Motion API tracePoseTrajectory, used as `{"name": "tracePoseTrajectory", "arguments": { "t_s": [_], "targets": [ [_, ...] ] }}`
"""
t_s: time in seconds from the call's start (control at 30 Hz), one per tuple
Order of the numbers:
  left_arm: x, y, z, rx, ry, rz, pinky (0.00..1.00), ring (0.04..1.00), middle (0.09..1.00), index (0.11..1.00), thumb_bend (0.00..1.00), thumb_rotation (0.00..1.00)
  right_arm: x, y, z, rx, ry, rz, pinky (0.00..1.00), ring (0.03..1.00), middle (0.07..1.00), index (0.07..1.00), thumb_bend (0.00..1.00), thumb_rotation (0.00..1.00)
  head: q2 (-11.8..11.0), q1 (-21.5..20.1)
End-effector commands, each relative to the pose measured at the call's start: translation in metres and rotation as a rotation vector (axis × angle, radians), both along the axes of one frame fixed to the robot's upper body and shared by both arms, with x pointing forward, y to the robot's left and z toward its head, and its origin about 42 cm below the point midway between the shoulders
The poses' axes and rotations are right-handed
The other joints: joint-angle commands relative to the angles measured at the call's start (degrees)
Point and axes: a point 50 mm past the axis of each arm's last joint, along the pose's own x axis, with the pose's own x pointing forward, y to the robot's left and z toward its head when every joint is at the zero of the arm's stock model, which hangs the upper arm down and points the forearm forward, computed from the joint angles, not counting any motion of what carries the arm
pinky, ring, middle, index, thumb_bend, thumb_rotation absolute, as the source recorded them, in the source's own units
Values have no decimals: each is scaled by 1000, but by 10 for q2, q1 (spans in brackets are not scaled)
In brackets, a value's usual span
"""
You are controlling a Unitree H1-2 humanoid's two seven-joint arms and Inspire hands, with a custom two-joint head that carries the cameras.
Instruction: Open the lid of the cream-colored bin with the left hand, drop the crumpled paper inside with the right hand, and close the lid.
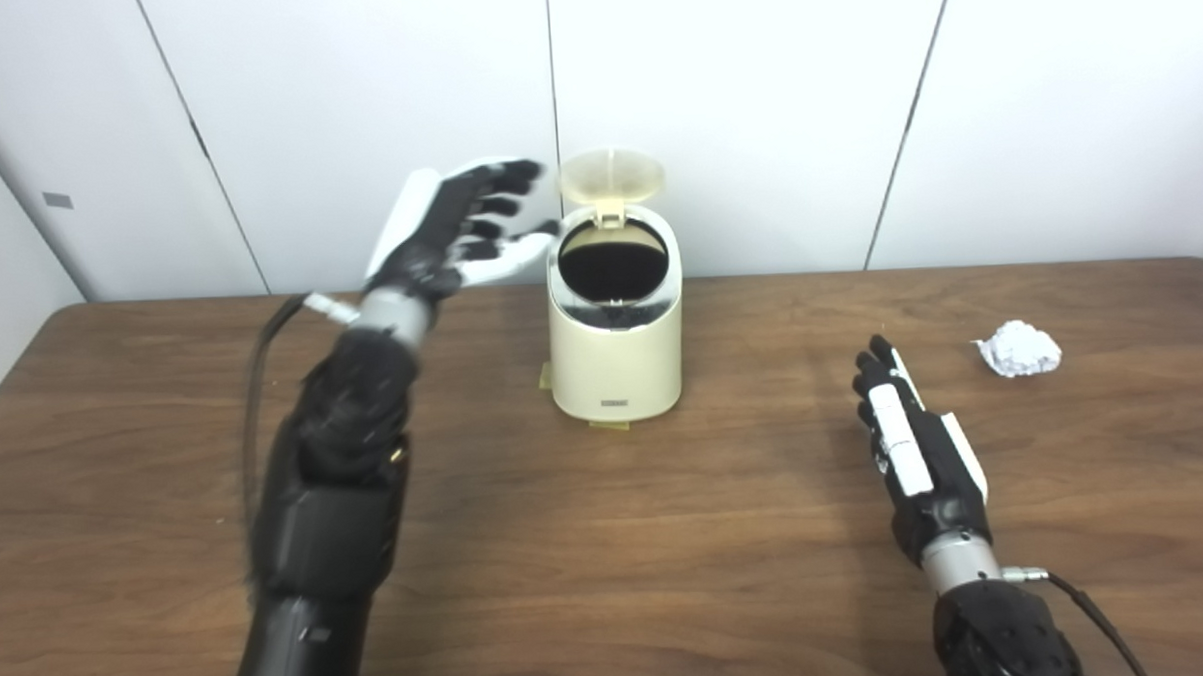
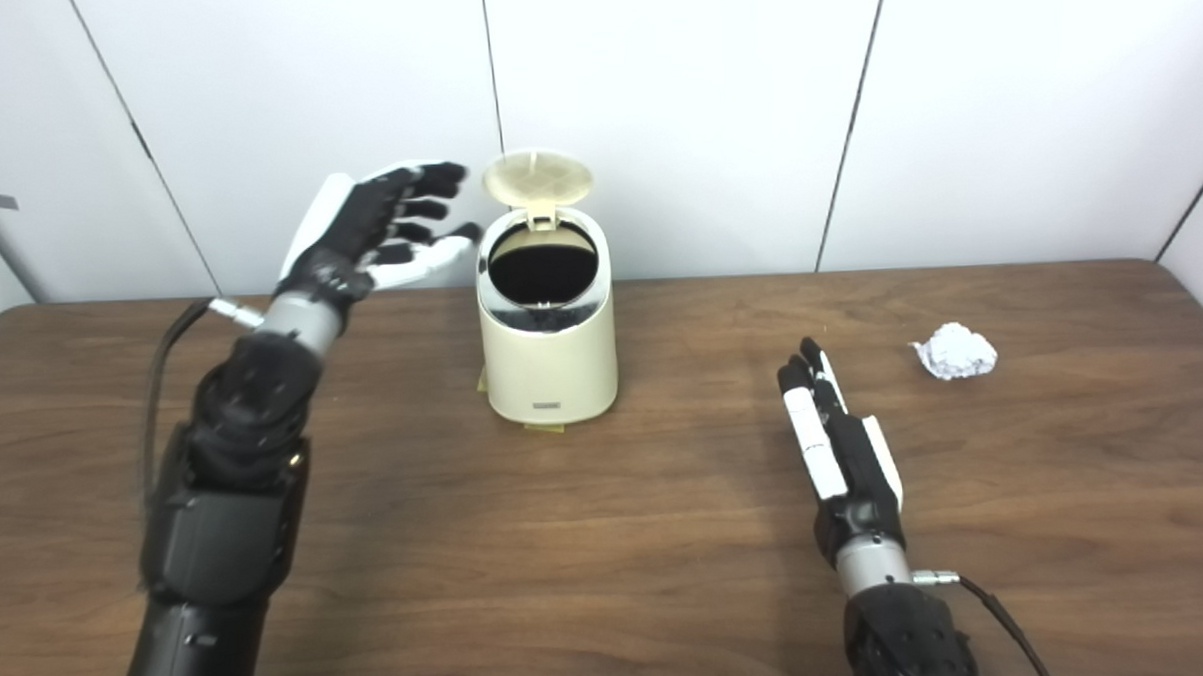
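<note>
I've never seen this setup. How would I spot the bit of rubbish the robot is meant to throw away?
Start at the long brown wooden table and find the cream-colored round plastic bin at its middle, lid standing open. Look far to the right of it, past the robot's black-and-white right hand held above the wood. There sits a small white crumpled paper ball, the only loose, wrinkled thing on the table.

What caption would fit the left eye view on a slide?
Lid up on the cream bin, open left hand beside it; the open right hand waits near the crumpled paper.
</note>
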Motion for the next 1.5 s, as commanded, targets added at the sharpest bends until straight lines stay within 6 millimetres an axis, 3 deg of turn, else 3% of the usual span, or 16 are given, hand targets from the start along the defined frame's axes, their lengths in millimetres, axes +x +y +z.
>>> {"name": "tracePoseTrajectory", "arguments": {
  "t_s": [0.0, 0.17, 0.2, 0.27, 0.3, 0.4, 0.47, 0.53, 0.7, 0.87, 1.0, 1.17, 1.37, 1.47],
  "targets": [
    [-8, 7, 4, 23, -58, -16, 761, 824, 843, 855, 406, 82, 9, 0, 17, -4, -87, 4, 981, 963, 969, 991, 615, 867, 1, 1],
    [-33, 24, -39, -67, -4, -22, 785, 834, 846, 867, 346, 305, 14, -3, 20, -4, -122, -2, 985, 960, 971, 980, 615, 825, -1, 3],
    [-41, 26, -51, -115, 20, -15, 851, 876, 872, 886, 345, 482, 15, -3, 21, 15, -137, -8, 965, 932, 954, 951, 636, 721, 0, 1],
    [-54, 28, -71, -213, 47, 12, 877, 894, 884, 894, 349, 553, 17, -5, 22, 23, -164, -26, 954, 917, 946, 936, 649, 663, 0, -3],
    [-60, 28, -78, -262, 52, 29, 874, 891, 883, 905, 357, 606, 18, -5, 23, 19, -177, -37, 903, 896, 931, 919, 665, 624, 1, -4],
    [-74, 26, -91, -357, 69, 53, 921, 884, 889, 930, 372, 741, 20, -9, 25, 16, -209, -60, 833, 871, 910, 889, 710, 511, 1, -9],
    [-80, 26, -97, -383, 86, 46, 981, 910, 911, 948, 388, 803, 22, -14, 27, -23, -236, -78, 830, 879, 907, 883, 737, 455, 2, -32],
    [-86, 29, -103, -386, 103, 26, 977, 929, 932, 969, 402, 847, 24, -21, 29, -107, -263, -105, 853, 886, 902, 880, 764, 420, 1, -50],
    [-91, 38, -109, -427, 142, -20, 997, 970, 965, 998, 474, 859, 34, -39, 39, -264, -300, -174, 896, 900, 913, 896, 822, 359, -8, -131],
    [-86, 54, -110, -477, 151, -44, 1000, 989, 986, 1000, 466, 792, 35, -51, 79, -493, -297, -259, 844, 902, 918, 923, 827, 275, -25, -238],
    [-79, 61, -107, -476, 146, -73, 1000, 999, 999, 1000, 465, 816, 33, -68, 105, -650, -258, -341, 764, 884, 910, 919, 844, 246, -33, -280],
    [-75, 60, -100, -440, 165, -54, 1000, 984, 972, 1000, 456, 853, 37, -93, 121, -784, -189, -395, 795, 901, 931, 916, 827, 149, -32, -296],
    [-77, 53, -92, -408, 184, -55, 1000, 1000, 995, 994, 421, 861, 55, -124, 123, -951, -98, -433, 751, 904, 932, 904, 879, 155, -27, -300],
    [-78, 52, -88, -380, 182, -58, 1000, 1000, 1000, 998, 405, 867, 65, -133, 123, -1012, -68, -437, 873, 943, 938, 904, 897, 170, -22, -294]
  ]
}}
